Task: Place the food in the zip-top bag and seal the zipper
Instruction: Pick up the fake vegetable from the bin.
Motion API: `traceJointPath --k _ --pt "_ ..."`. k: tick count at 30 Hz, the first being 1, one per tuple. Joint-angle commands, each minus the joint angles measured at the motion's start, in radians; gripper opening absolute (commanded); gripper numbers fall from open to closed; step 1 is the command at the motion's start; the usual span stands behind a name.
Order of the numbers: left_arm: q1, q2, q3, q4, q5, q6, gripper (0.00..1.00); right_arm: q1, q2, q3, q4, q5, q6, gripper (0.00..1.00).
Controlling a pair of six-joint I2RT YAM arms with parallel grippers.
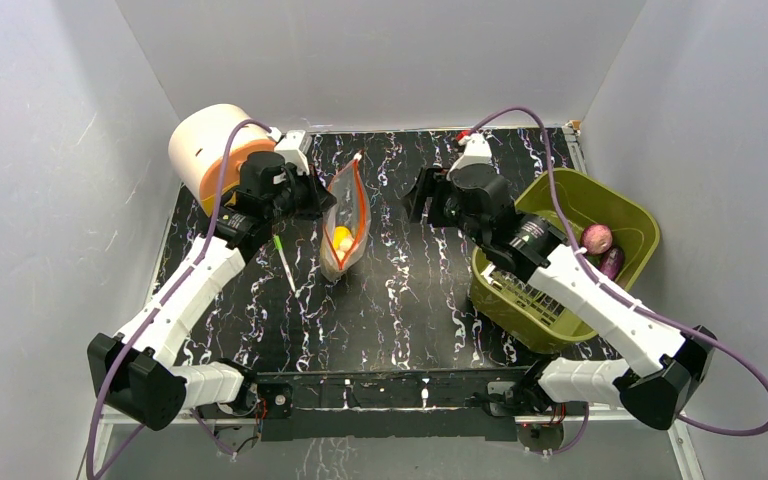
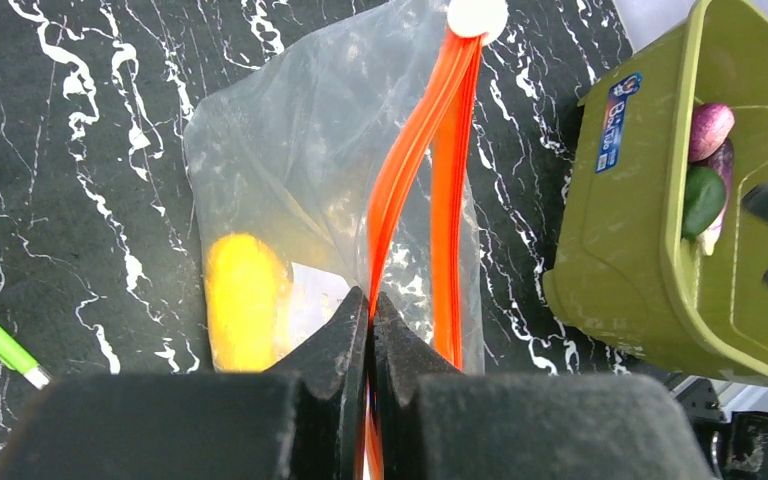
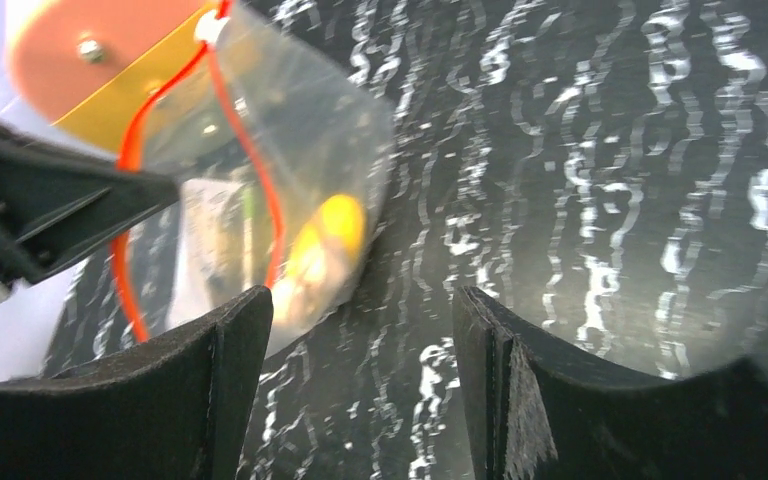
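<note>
Two arms are bolted at the near edge of the black marbled tabletop (image 1: pixel 400 310), the left arm (image 1: pixel 175 310) and the right arm (image 1: pixel 610 310). Just past them on the right stands one olive-green basket (image 1: pixel 520 300), partly under the right forearm. Three pieces of food can be counted in it: one pink-purple ball (image 1: pixel 596 237), one dark eggplant (image 1: pixel 612 262) touching it, and one green piece (image 2: pixel 702 200). A pale bit shows below the green one, too small to identify.

On the left, one thin green stick (image 1: pixel 285 260) lies on the tabletop beside the bag.

The one clear bag (image 2: pixel 290 150) sits between the two hands in the middle of the tabletop. One yellow lemon (image 2: pixel 245 300) is inside it. Its orange strip (image 2: pixel 415 150) is unsealed: the two sides bow apart and meet at one white slider (image 2: pixel 477 15) at the far end.

The left hand (image 2: pixel 370 305) is pinched tight on the near side of the strip. The right hand (image 3: pixel 355 320) hangs wide and empty, to the right of the bag and not touching it.

Farthest back, on the left, stands one cream and orange cylinder (image 1: pixel 205 150).
</note>
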State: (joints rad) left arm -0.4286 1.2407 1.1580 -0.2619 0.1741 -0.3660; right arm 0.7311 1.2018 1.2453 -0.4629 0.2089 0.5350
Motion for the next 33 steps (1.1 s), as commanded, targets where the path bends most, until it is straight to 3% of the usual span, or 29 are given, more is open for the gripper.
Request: traceJointPath --k 1,8,10,13,16,19,23,33 --pt "-0.004 -0.02 0.008 -0.003 0.02 0.075 0.0 0.0 -0.032 0.015 -0.066 0.293 -0.048 0.64" --pt "-0.004 -0.059 -0.033 -0.025 0.074 0.132 0.0 -0.057 0.053 0.079 -0.214 0.58 -0.03 0.65" --pt "-0.003 -0.08 -0.06 -0.007 0.081 0.139 0.0 -0.133 0.064 0.057 -0.206 0.577 -0.042 0.65" --pt "-0.003 -0.087 -0.115 0.063 0.094 0.158 0.0 -0.389 0.076 0.035 -0.157 0.481 -0.097 0.65" --pt "-0.004 -0.041 -0.141 0.137 0.089 0.187 0.0 -0.497 0.098 -0.057 -0.066 0.624 -0.16 0.66" --pt "-0.004 -0.02 -0.135 0.142 0.089 0.23 0.0 -0.556 0.172 -0.098 -0.058 0.679 -0.14 0.69" --pt "-0.062 -0.038 -0.188 0.165 0.054 0.258 0.0 -0.756 0.272 -0.108 -0.112 0.611 0.004 0.71" --pt "-0.12 -0.095 -0.259 0.227 0.027 0.274 0.0 -0.834 0.337 -0.216 0.078 0.631 -0.031 0.7"
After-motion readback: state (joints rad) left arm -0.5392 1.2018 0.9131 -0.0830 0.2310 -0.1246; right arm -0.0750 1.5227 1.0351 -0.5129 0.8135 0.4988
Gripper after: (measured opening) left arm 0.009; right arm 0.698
